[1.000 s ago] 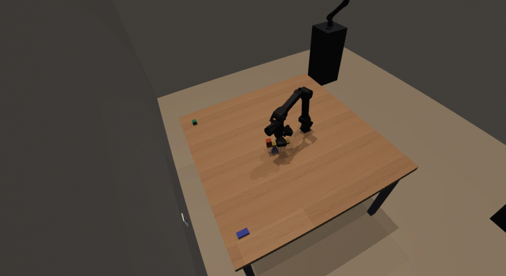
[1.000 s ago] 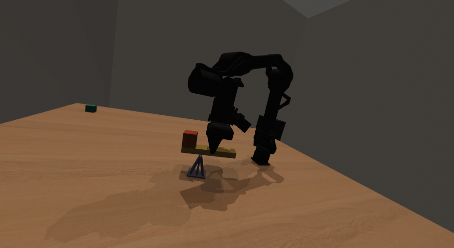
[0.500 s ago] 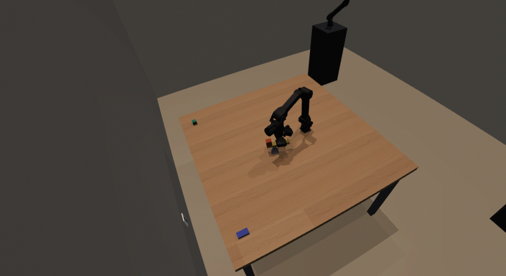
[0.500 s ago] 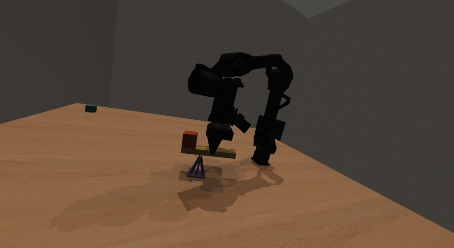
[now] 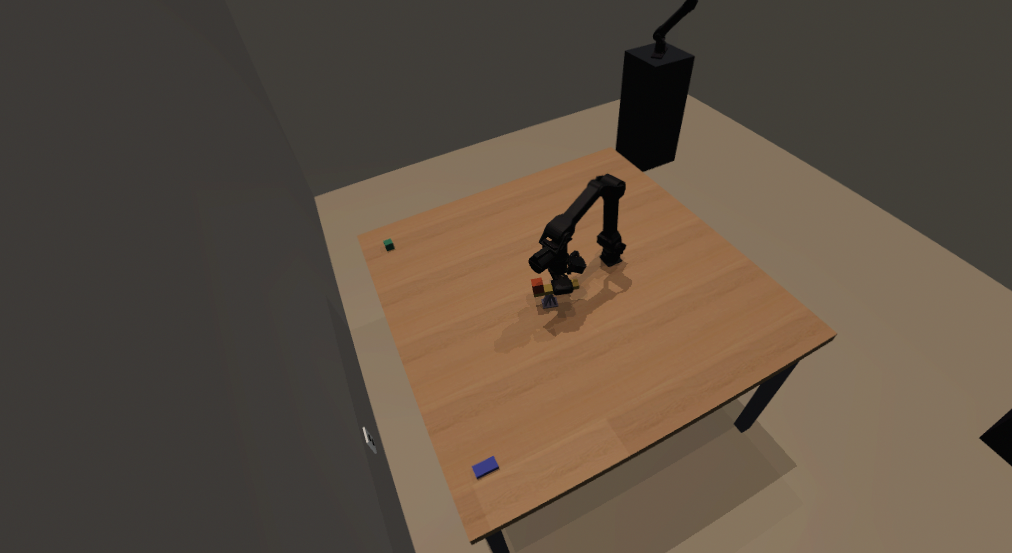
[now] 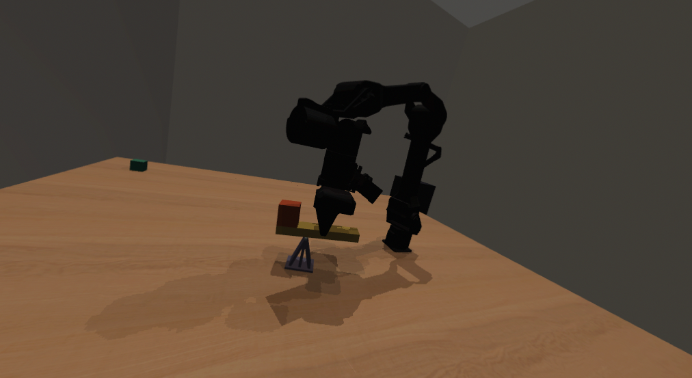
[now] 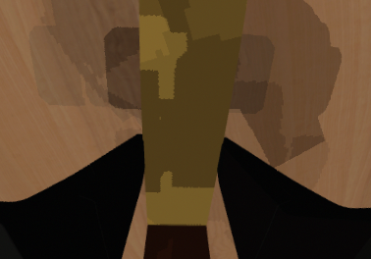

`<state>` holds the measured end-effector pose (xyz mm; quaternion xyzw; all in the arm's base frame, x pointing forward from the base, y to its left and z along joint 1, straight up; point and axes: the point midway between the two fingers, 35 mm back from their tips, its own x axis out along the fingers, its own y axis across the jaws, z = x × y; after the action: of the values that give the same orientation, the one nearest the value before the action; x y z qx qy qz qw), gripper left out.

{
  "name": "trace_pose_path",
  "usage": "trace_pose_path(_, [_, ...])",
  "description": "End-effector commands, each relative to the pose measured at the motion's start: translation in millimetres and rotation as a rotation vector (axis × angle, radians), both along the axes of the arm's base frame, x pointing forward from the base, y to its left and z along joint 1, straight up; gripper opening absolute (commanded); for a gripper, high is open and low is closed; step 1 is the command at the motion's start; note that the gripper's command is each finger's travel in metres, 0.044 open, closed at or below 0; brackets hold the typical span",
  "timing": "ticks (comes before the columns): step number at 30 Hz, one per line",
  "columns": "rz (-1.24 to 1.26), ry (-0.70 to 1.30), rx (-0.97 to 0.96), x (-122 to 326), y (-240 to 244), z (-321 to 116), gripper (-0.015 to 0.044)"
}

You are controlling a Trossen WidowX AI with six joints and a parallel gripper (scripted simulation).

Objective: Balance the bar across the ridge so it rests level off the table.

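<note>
A yellow bar (image 5: 548, 288) (image 6: 347, 236) (image 7: 186, 128) is up off the table, close to level, with a red block (image 5: 537, 287) (image 6: 288, 214) (image 7: 177, 242) on its far-left end. My gripper (image 6: 323, 232) (image 7: 182, 144) is shut on the bar, to the right of the red block. The purple-grey ridge (image 5: 549, 303) (image 6: 299, 265) stands on the table under the bar, between the red block and my fingers. Its top is at the bar's underside; whether they touch is too fine to tell. The ridge is hidden in the wrist view.
The wooden table (image 5: 637, 351) (image 6: 435, 322) bears a green block (image 5: 388, 244) (image 6: 138, 165) near its far-left corner and a flat blue block (image 5: 485, 467) near its front-left corner. The arm's base (image 5: 610, 257) (image 6: 398, 242) stands beyond the bar's bare end.
</note>
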<state>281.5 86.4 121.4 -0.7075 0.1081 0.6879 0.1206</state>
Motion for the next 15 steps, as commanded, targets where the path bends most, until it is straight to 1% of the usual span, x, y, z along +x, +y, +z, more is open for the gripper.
trace_pose_path(1, [0.006,0.000,-0.004,0.1,-0.6,-1.2,0.0000])
trace_pose_path(15, [0.006,0.000,-0.004,0.2,-0.6,-2.3,0.0000])
